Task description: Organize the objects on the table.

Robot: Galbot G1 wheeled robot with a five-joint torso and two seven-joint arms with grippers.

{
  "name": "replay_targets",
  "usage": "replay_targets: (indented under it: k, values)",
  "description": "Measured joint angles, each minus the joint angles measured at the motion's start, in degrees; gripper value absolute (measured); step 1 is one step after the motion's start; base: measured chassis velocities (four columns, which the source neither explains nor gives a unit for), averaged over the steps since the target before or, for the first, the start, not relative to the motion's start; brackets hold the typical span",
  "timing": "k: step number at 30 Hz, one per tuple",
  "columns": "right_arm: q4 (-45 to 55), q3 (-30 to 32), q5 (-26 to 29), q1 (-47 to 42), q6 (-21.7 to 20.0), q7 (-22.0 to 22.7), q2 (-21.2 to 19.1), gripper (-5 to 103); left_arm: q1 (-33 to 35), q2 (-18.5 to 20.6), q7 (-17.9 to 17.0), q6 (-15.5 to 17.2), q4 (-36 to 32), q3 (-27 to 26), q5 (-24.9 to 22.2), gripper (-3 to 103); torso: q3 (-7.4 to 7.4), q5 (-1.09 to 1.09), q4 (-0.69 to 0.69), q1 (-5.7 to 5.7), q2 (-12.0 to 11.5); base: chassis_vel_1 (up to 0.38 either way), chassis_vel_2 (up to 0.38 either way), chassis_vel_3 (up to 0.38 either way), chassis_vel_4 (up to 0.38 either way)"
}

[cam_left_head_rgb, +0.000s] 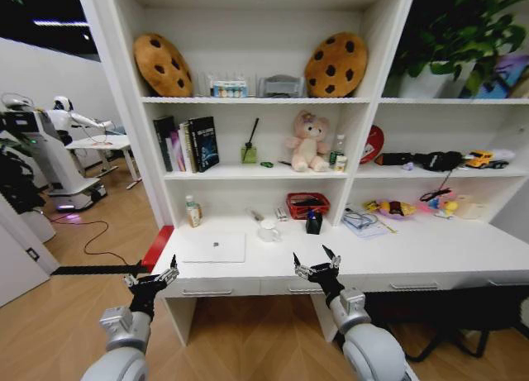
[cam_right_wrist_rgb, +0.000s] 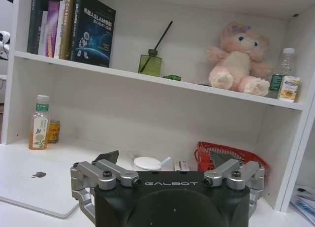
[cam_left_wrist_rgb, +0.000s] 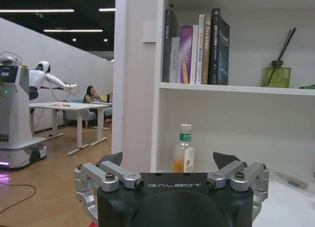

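So both grippers hover spread wide at the desk's front edge; the thin silver closed laptop lies flat just ahead-right of the left gripper, long axis sideways, farther from the right gripper.

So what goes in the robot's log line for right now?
left gripper: open, before desk edge | right gripper: open, before desk edge | laptop: closed on desk | nothing held

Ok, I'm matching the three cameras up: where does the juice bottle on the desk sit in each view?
Head view: the juice bottle at the desk's back left, under the books.
Left wrist view: the bottle seen between the left gripper's open fingers, under the books.
Right wrist view: the bottle beside a small can, beyond the laptop.
Shared landmark: the books.
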Motion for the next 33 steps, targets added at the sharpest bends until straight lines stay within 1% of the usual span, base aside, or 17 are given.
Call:
replay_targets:
  k: [1, 2, 5, 7, 8, 11, 17, 23, 25, 26, 27, 30, 33]
  values:
    - [-0.2, 0.1, 0.2, -0.1, 0.3, 0.4, -0.1, 100, 0.0, 0.0, 0.0, 0.0, 0.0, 0.0, 0.0, 100, 0.0, -0.01, 0.0, 0.0, 0.0, 0.173, 0.168, -0.1, -0.167]
    - [-0.4, 0.3, 0.3, -0.3, 0.7, 0.9, -0.2, 100, 0.0, 0.0, 0.0, 0.0, 0.0, 0.0, 0.0, 100, 0.0, 0.03, 0.03, -0.01, 0.0, 0.144, 0.008, -0.1, -0.083]
    - [-0.4, 0.5, 0.3, -0.9, 0.7, 1.8, -0.2, 100, 0.0, 0.0, 0.0, 0.0, 0.0, 0.0, 0.0, 100, 0.01, 0.03, 0.05, 0.01, 0.0, 0.085, 0.007, -0.014, -0.063]
    - [-0.4, 0.6, 0.3, -1.1, 0.7, 2.0, -0.2, 100, 0.0, 0.0, 0.0, 0.0, 0.0, 0.0, 0.0, 100, 0.02, 0.03, 0.04, 0.03, 0.0, -0.035, 0.061, 0.051, 0.006]
    - [-0.3, 0.6, 0.3, -1.2, 0.7, 2.2, -0.2, 100, 0.0, 0.0, 0.0, 0.0, 0.0, 0.0, 0.0, 100, 0.02, 0.05, 0.01, 0.03, 0.0, -0.035, -0.017, 0.057, 0.006]
    - [-0.1, 0.7, 0.3, -1.3, 0.8, 2.3, -0.2, 100, 0.0, 0.0, 0.0, 0.0, 0.0, 0.0, 0.0, 100, 0.02, 0.05, -0.02, 0.03, 0.0, -0.067, -0.118, 0.031, 0.065]
    - [0.3, 0.3, 0.2, -1.4, 0.7, 2.3, 0.0, 100, 0.0, 0.0, 0.0, 0.0, 0.0, 0.0, 0.0, 100, 0.01, 0.03, 0.02, 0.02, 0.0, 0.073, -0.095, -0.09, 0.117]
    - [0.4, 0.2, 0.1, -1.7, 0.5, 2.0, 0.0, 100, 0.0, 0.0, 0.0, 0.0, 0.0, 0.0, 0.0, 100, 0.01, 0.04, 0.01, 0.01, 0.0, 0.214, -0.135, -0.218, 0.17]
    - [0.4, 0.2, 0.0, -1.8, 0.5, 1.6, -0.1, 100, 0.0, 0.0, 0.0, 0.0, 0.0, 0.0, 0.0, 100, 0.0, 0.0, 0.02, -0.02, 0.0, 0.241, -0.206, -0.259, 0.199]
    - [0.3, 0.2, 0.0, -1.8, 0.5, 1.3, -0.2, 100, 0.0, 0.0, 0.0, 0.0, 0.0, 0.0, 0.0, 100, 0.01, 0.06, 0.02, -0.01, 0.0, 0.293, -0.218, -0.283, 0.225]
    - [0.3, 0.2, 0.0, -1.8, 0.5, 1.3, -0.2, 100, 0.0, 0.0, 0.0, 0.0, 0.0, 0.0, 0.0, 100, 0.01, 0.06, 0.02, -0.01, 0.0, 0.293, -0.218, -0.283, 0.225]
    - [0.3, 0.2, 0.0, -1.7, 0.4, 1.0, -0.3, 100, 0.0, 0.0, 0.0, 0.0, 0.0, 0.0, 0.0, 100, 0.0, 0.01, 0.01, -0.01, 0.0, 0.295, -0.252, -0.292, 0.26]
    - [0.3, 0.3, 0.1, -1.6, 0.3, 0.5, -0.5, 100, 0.0, 0.0, 0.0, 0.0, 0.0, 0.0, 0.0, 100, 0.0, 0.06, 0.02, -0.01, 0.0, 0.31, -0.29, -0.313, 0.31]
